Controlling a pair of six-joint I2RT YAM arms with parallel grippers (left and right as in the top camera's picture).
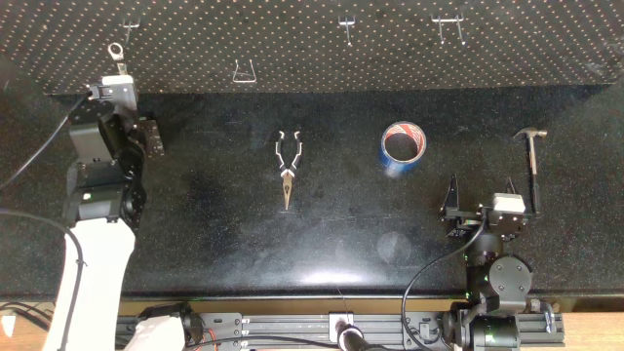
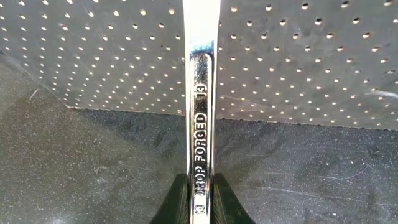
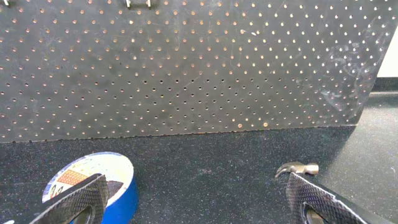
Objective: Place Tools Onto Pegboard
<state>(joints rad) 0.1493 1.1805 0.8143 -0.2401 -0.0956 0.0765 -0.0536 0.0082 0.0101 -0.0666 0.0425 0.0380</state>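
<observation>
A chrome wrench [image 2: 200, 106] is clamped between my left gripper's [image 2: 200, 202] fingers, its shaft running straight out toward the pegboard [image 2: 298, 62]. In the top view the wrench's ring end [image 1: 117, 49] lies over the pegboard at far left, just below a hook [image 1: 130, 23], with the left gripper [image 1: 115, 90] at the board's lower edge. My right gripper [image 3: 199, 208] is open and raised at the table's front right, shown from above [image 1: 482, 193]. Ahead of it lie a blue tape roll [image 3: 93, 180] and a hammer [image 3: 297, 168].
Needle-nose pliers [image 1: 288, 166] lie mid-table, the tape roll [image 1: 403, 146] to their right, and the hammer [image 1: 532, 161] at far right. The pegboard [image 1: 390, 49] carries a wire triangle hook [image 1: 244, 71] and further hooks [image 1: 346, 24] [image 1: 448, 24].
</observation>
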